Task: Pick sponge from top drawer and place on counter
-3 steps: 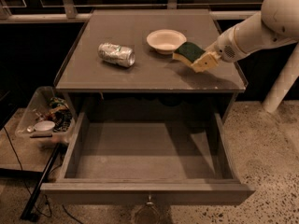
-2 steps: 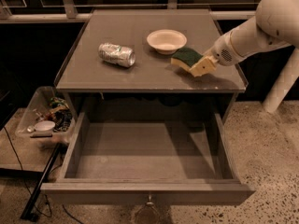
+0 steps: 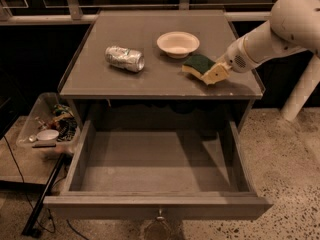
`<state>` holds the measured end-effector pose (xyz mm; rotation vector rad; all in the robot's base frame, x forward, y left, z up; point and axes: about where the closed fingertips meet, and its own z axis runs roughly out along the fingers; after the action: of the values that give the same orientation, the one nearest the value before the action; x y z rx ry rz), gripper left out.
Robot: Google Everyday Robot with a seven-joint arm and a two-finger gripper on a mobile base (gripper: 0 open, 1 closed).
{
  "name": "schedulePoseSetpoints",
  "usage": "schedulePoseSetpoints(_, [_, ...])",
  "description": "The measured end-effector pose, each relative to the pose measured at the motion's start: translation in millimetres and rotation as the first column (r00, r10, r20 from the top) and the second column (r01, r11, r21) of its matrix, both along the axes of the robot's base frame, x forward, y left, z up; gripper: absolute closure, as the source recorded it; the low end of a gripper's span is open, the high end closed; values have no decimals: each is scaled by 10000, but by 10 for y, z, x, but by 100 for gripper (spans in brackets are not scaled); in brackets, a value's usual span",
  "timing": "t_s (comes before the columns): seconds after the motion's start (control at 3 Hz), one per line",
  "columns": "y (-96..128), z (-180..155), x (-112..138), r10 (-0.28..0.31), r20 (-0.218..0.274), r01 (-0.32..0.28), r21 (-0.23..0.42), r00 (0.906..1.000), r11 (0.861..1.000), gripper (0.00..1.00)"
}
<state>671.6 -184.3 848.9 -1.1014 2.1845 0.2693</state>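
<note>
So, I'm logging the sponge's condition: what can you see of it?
The sponge is a small block, dark green scrub top over yellow foam, seemingly intact. It sits at the right front of the counter, just before the white bowl, outside the open top drawer. The gripper meets its right end; whether it rests fully on the surface is unclear.

your end effector sat low over the right front of the tabletop, right against the sponge, whose green side faced up. just behind the sponge you had a shallow white bowl, and a crushed silver can lay on its side further left. below, the top drawer stood open, with a clear bin of clutter to its left.
</note>
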Motion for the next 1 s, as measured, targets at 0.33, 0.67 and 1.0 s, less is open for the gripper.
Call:
schedulePoseSetpoints(0.33, [0, 0, 0, 0, 0, 0, 0, 10000, 10000, 59])
schedulePoseSetpoints(0.67, [1, -1, 0, 1, -1, -1, 0, 10000, 10000, 35])
schedulePoseSetpoints(1.0, [1, -1, 0, 1, -1, -1, 0, 10000, 10000, 12])
